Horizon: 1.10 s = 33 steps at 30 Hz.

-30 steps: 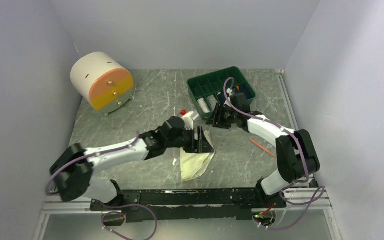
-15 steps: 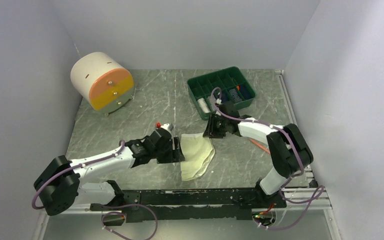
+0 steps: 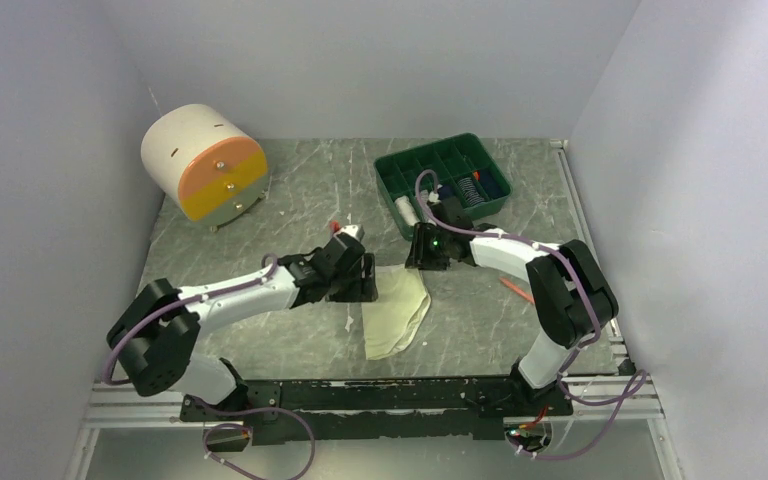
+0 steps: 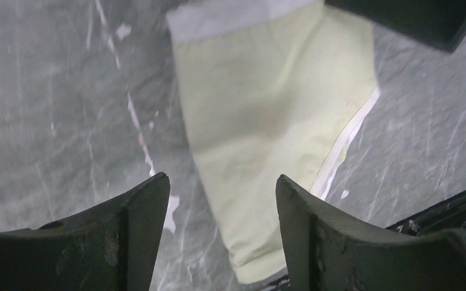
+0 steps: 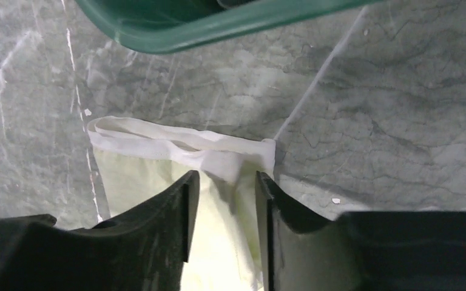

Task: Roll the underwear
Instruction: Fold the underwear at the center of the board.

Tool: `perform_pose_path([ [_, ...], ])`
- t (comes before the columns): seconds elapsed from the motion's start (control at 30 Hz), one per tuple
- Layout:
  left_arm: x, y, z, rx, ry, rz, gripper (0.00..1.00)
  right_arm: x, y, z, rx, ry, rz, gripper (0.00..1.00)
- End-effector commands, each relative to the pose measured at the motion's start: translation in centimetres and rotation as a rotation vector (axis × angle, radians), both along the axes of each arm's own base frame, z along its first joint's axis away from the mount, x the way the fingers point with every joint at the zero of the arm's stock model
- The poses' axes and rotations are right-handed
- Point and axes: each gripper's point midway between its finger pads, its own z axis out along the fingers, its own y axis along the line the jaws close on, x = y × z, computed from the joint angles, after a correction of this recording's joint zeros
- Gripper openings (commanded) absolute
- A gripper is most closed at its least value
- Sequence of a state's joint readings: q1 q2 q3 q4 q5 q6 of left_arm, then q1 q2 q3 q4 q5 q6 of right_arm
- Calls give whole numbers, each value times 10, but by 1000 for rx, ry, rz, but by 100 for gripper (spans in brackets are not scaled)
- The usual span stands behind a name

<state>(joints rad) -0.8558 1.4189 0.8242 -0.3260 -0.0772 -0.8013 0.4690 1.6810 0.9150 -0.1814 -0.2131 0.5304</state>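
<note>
Grey table (image 3: 300, 200): underwear (image 3: 396, 310) between right jaws

Underwear (image 3: 396, 312): we record pale cream-yellow cloth with a white waistband and a white edge strip.
Table (image 3: 260, 215): we list a grey stone-look surface, veined and flecked with white.
Tray (image 5: 218, 27): dark green.
Drum (image 3: 203, 162): we note a white body, its face orange above and yellow in the middle and grey-green below.
Thin stick (image 3: 516, 290): orange-red.
Left arm (image 3: 235, 297) and right arm (image 3: 508, 255): white shells, black joints, purple cables.
Left tool (image 4: 221, 182) and right tool (image 5: 227, 177): we log dull black fingers.
</note>
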Motion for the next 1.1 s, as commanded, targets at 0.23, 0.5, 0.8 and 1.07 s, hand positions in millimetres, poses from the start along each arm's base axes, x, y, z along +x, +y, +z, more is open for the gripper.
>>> perform_pose_path([
  [0.23,55,-12,-12,149,-88,-80,66,-5,-19,61,-15,-123,-51,49],
  [0.5,74,-13,-31,232,-80,-88,64,-72,16,63,177,-64,71,35],
  [0.8,80,-4,-36,259,-88,-64,54,-92,33,12,162,42,95,28],
  [1.07,84,5,-45,292,-80,-33,49,-107,5,-19,-3,81,32,23],
])
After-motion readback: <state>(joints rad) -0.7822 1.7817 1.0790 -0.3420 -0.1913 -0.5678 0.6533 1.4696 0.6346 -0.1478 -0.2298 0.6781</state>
